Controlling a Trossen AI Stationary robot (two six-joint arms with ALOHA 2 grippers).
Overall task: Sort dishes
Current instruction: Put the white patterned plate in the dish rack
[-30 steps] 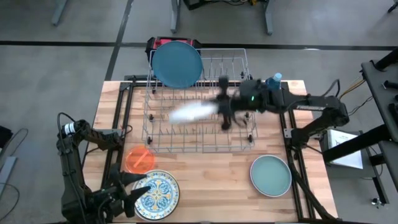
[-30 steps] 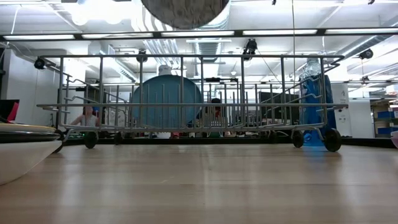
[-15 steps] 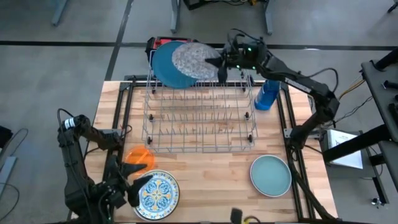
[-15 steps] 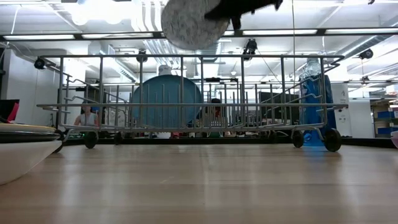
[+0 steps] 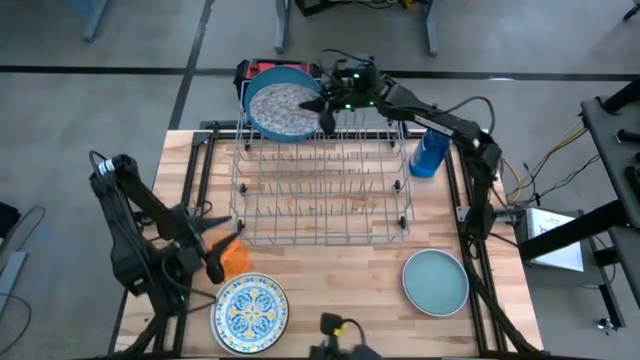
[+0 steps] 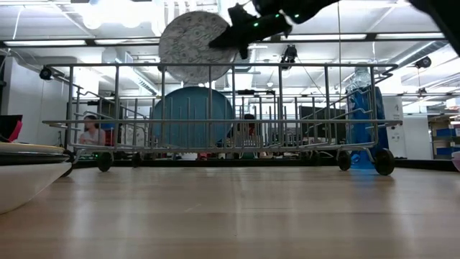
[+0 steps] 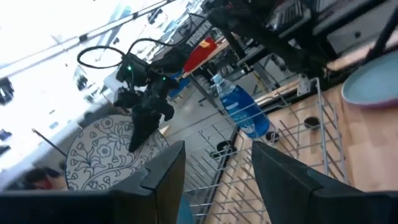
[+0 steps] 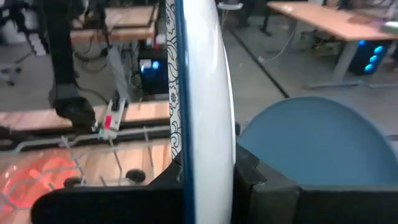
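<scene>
My right gripper (image 5: 322, 103) is shut on a black-and-white patterned plate (image 5: 281, 108), held on edge over the far left end of the wire rack (image 5: 320, 190). A large blue plate (image 6: 192, 116) stands in the rack's slots just below and behind it. My left gripper (image 5: 218, 248) is open with nothing between its fingers (image 7: 214, 155). It hovers over a small orange plate (image 5: 234, 260) at the near left. A yellow-and-blue patterned plate (image 5: 248, 312) and a teal plate (image 5: 435, 282) lie flat on the table near its front edge. My right gripper pinches the patterned plate's rim (image 8: 202, 143) between its two fingers, one finger on each face. The fingers come about level from the table's right and grip the plate's right-hand edge (image 6: 231, 39). The plate stands upright, lifted clear, just above the blue plate.
A blue bottle (image 5: 430, 152) stands at the rack's far right corner. The rack's upright tines fill the middle of the table. Bare wood lies between the two flat plates at the front. A red object (image 5: 262, 68) sits behind the rack.
My right gripper has carried the patterned plate from over the rack's middle toward its far left end and has turned, keeping the plate upright. My left gripper has moved from beside the yellow-and-blue plate toward the far edge, over the orange plate.
</scene>
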